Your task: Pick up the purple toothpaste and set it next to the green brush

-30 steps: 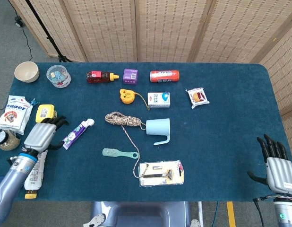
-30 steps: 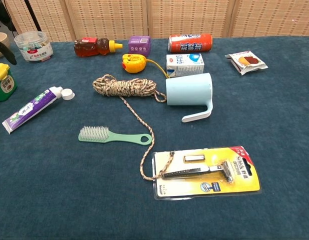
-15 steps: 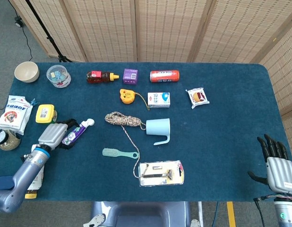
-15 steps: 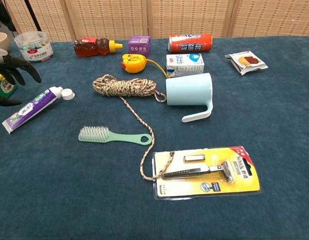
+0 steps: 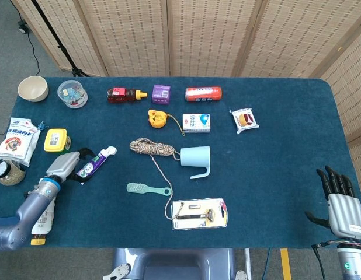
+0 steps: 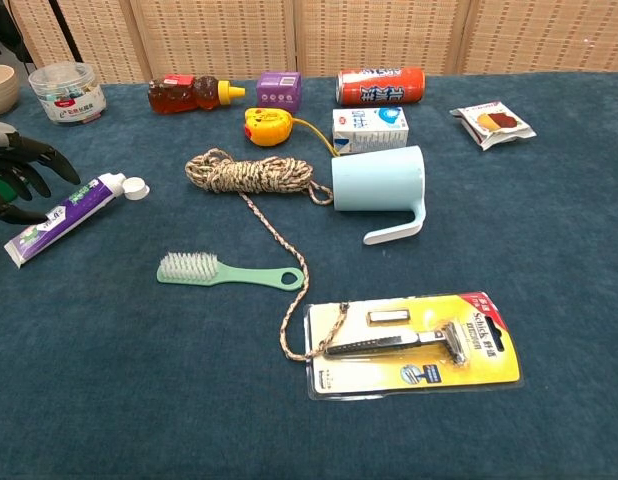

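The purple toothpaste lies flat on the blue tabletop, cap end pointing away from the robot; it is not yet lifted. The left robot hand sits directly at the tube's near-left side, fingers spread and arched over the tube's middle. Whether any finger touches the tube cannot be told from either view; no closed grasp is visible, so I judge the reach as finishing and the grasp as not made. The right robot hand hangs at the tabletop's far-right near corner, fingers apart, holding nothing.

Remaining, by my judgement: close on the tube, lift, carry, and lay it down beside the green brush.

Clearance: the brush lies to the right of the left robot hand and nearer the robot, with bare cloth between the two. Open space shows on the brush's left and near sides. On the brush's right a rope trails down toward the razor pack, passing close to the handle end; placement there risks snagging. Behind the left robot hand stands a yellow container, just beside it.
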Robot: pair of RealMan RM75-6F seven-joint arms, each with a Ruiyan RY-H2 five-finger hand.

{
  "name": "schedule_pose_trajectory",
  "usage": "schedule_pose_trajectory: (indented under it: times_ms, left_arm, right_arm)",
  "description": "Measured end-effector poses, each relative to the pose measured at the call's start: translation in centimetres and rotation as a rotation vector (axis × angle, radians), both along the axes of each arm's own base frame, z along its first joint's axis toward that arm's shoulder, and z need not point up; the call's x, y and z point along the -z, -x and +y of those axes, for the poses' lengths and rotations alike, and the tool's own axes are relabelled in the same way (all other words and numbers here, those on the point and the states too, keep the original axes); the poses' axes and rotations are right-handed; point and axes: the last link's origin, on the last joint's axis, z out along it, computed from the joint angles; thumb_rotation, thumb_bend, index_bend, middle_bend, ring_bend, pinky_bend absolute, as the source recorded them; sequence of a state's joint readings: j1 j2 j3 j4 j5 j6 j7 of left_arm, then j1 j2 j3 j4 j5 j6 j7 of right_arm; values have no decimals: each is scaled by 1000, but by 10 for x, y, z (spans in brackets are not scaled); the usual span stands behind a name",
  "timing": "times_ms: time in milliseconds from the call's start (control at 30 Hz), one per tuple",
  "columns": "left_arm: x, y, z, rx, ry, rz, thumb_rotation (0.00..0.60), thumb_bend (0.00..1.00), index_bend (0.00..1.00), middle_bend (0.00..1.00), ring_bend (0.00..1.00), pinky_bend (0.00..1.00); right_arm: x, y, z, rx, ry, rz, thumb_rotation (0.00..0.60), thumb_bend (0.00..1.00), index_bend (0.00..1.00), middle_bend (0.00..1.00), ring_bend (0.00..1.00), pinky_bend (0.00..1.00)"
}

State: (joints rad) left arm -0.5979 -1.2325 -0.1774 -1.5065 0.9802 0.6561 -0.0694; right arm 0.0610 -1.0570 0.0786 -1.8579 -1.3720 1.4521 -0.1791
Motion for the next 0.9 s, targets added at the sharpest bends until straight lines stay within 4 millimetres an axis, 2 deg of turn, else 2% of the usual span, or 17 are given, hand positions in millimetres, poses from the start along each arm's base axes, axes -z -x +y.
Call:
schedule_pose_trajectory:
  times_ms: [567,900]
  left_arm:
    - [11,8,8,-74,10,-96,600,290,262,194,276,253]
    - [15,-1,-2,-71,38,-171,600,290,262,194,312,257]
  right_arm:
    - [-2,-2,2,5,4,5,600,156,0,0,0,0]
    - [-4,-2,4,10,16,9,600,157,0,0,0,0]
